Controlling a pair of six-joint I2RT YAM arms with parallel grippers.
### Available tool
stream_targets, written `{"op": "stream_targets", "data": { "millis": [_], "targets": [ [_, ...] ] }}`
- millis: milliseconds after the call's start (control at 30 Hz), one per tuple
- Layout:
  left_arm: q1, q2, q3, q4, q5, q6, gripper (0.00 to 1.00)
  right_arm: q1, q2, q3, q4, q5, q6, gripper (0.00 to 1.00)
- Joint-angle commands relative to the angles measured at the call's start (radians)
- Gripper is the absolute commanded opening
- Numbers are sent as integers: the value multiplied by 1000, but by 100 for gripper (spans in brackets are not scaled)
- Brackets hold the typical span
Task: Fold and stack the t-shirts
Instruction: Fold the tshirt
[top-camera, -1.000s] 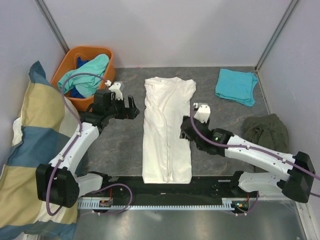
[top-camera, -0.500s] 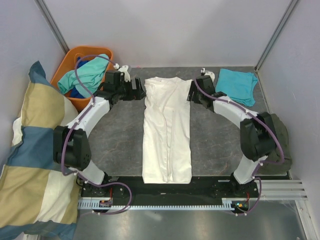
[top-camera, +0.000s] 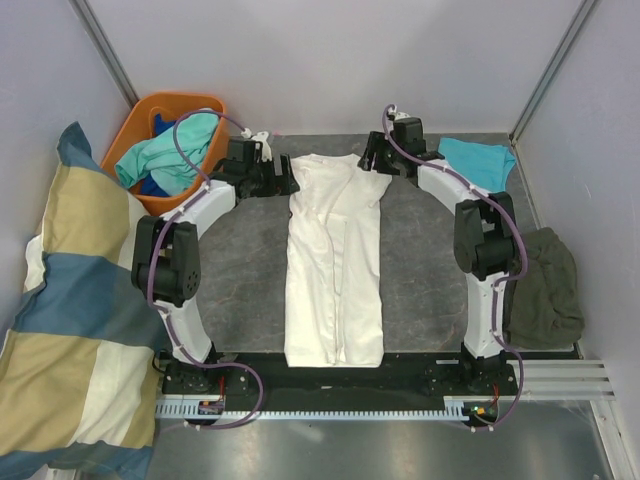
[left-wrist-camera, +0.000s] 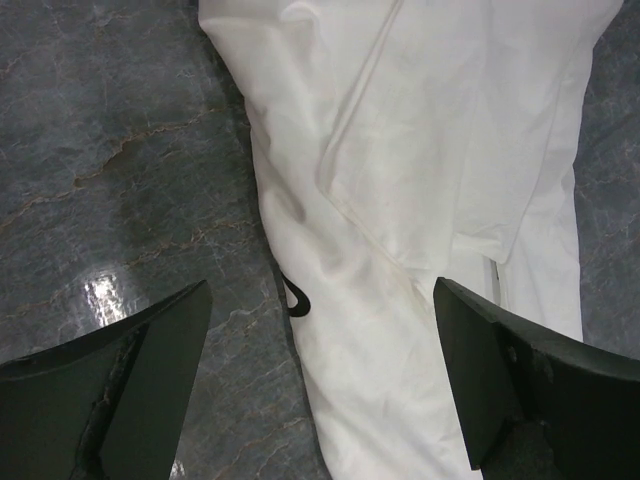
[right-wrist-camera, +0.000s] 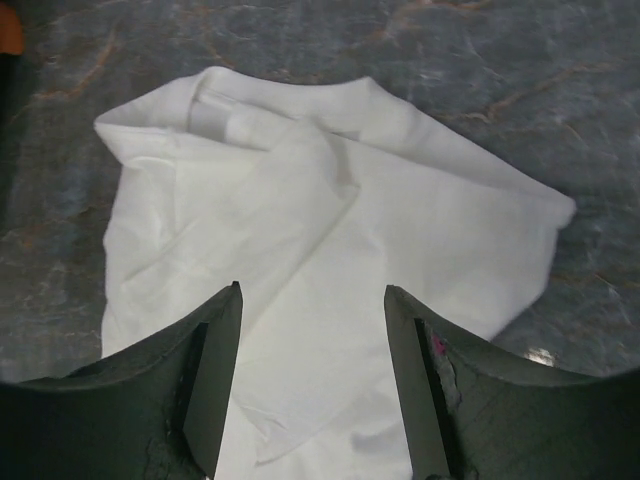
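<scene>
From above I can see the whole white t-shirt. It lies long and thin in the middle of the grey table, with its sides folded in. My left pincer is at its far left corner. My right pincer is at its far right corner.

Only this high view shows the other things well. A turquoise t-shirt lies at the far right, and my right arm hides part of it. A mint-green t-shirt hangs out of the orange basket, with a bit of a blue t-shirt under it. A dark green cloth sits by the right wall. The big checked pillow leans on the left.

The high view is too far away to show my fingers well. My wrist cameras show them.

On the left wrist, my left pincer is wide open. It hangs over the shirt's edge with nothing in it. I can see a folded sleeve here. A tiny black curl peeks out at the edge, and I cannot tell what it is.

On the right wrist, my right pincer is partly open and holds nothing. Below it, the shirt's top end is creased, with one flap folded across.
</scene>
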Motion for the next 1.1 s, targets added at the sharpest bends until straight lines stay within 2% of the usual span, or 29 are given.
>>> {"op": "stream_targets", "data": {
  "millis": [0,200,367,433,667,1067],
  "targets": [
    [-2,46,54,114,32,-48,100,9,73,145,4,-187,-48,66],
    [-2,102,76,161,35,-62,100,51,200,335,-111,-249,-112,64],
    [12,99,67,172,14,-53,100,135,274,457,-200,-237,-173,63],
    [26,85,53,177,-11,-69,100,155,281,460,-211,-226,-189,63],
    [202,51,5,203,35,-168,100,250,275,406,-257,-168,-261,63],
    [225,36,-21,238,84,-194,100,281,330,434,-258,-85,-281,62]
  ]
}}
